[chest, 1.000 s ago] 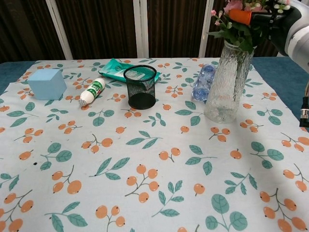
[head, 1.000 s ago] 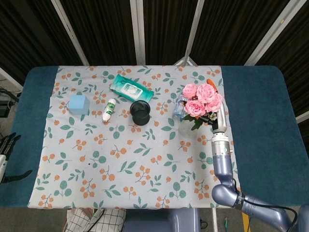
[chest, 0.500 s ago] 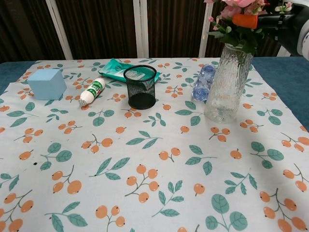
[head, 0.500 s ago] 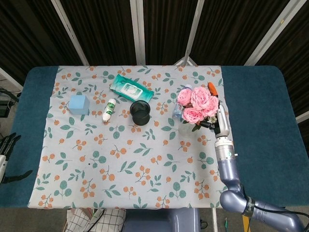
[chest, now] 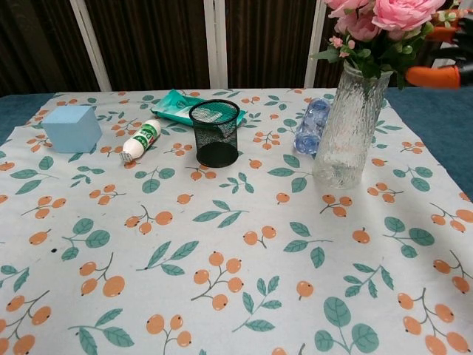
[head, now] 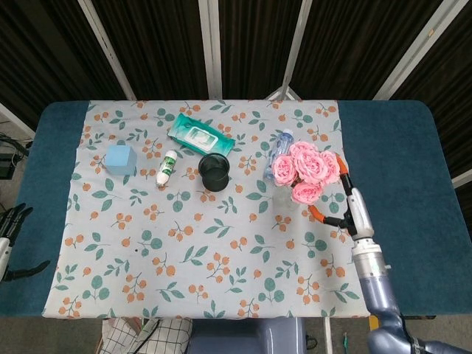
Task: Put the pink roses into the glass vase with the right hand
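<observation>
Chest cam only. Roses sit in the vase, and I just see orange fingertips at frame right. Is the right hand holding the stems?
Observer: No. The head view shows the right hand beside the pink roses, fingers spread, nothing in them.
Operator: Left hand? Not in my frame.
Observer: The left hand is past the table's left edge, far from every item.

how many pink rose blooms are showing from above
5 pink roses, clustered over the glass vase: one left, three at top, centre and right, one lower. More may hide underneath.
</observation>
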{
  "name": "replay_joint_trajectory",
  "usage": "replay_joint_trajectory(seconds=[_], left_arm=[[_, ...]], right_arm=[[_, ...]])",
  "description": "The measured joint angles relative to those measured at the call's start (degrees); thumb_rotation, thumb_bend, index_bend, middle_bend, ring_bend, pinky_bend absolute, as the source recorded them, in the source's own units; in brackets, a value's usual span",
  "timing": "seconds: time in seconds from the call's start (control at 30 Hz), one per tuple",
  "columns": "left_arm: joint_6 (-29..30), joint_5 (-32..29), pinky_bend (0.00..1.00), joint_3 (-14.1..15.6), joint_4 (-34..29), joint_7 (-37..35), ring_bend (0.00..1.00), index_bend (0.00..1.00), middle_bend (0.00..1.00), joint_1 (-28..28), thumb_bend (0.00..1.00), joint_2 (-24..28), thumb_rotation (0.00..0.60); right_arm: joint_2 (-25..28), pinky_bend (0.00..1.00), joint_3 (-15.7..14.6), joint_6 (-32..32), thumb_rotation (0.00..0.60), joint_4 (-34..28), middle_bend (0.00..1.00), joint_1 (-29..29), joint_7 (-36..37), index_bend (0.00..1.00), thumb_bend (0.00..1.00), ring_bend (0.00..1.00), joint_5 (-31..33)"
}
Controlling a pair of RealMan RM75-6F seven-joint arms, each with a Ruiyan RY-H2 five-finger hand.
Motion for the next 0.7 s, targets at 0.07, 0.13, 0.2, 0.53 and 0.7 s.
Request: replay_joint_trajectory(seconds=[0.07,0.13,0.2,0.53,0.7], left_arm=[[0.2,0.3,0.0,0.0,0.1,0.4,0.0,0.0,0.0,0.0,0.0,-0.1,0.6],[0.5,0.5,0.0,0.1,0.2,0.6,0.0,0.0,0.0,0.1,0.0,-0.2,0.6],[0.8,0.7,0.0,0.1,0.4,1.0,0.0,0.0,0.0,0.1,0.0,-0.3,0.6],[2.0,0.8,0.0,-0.2,1.7,2.6,0.0,0.0,0.0,0.5,0.0,-1.2,0.6],[3.0,0.6,0.0,-0.3,1.8,3.5,0.0,0.0,0.0,1.0,0.0,-1.4,0.6]], right_arm=[[2.4,0.0,-2.5,0.2,0.6,-0.9,0.0,-1.6,-0.4,0.0,0.31,0.0,-1.7],[4.2,0.0,-4.5,0.2,0.6,-1.3,0.0,-2.8,-1.1,0.0,0.31,0.0,-3.4],[5.8,0.0,-6.1,0.5,0.6,-1.3,0.0,-3.8,-2.3,0.0,0.31,0.0,-5.0],[11.1,0.0,-12.6,6.9,0.6,4.1,0.0,-8.8,-14.3,0.0,0.31,0.0,-13.8],[11.5,0.0,-14.2,14.3,0.6,11.0,0.0,-12.0,-25.9,0.0,0.31,0.0,-17.9]])
